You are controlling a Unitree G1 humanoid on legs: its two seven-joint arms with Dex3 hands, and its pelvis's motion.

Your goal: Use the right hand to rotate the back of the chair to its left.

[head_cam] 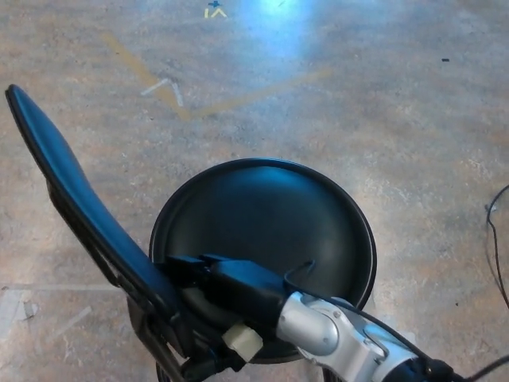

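The right hand [208, 280] is reaching in from the lower right, its silver wrist [318, 330] nearest the camera; whether the fingers are spread or closed I cannot tell, since they are lying dark against dark, though their tips are pressing on the inner face of the chair back [79, 211] near its lower end; the left hand is not showing. Just beyond the hand the round black seat [278, 215] is lying under the forearm; to the hand's left the chair back is running as a thin curved edge up and away toward the far left, already turned well to that side. To do this step well, I judge, the hand should be pushing steadily leftward with flat contact, staying low on the back where it is bearing now, and following the swivel's arc rather than pushing straight, lest the fingers slide off the smooth edge. Farther off the worn floor [358, 103] is showing tape marks [163, 89]; a cable [497, 239] is lying far right, clear of the swing.
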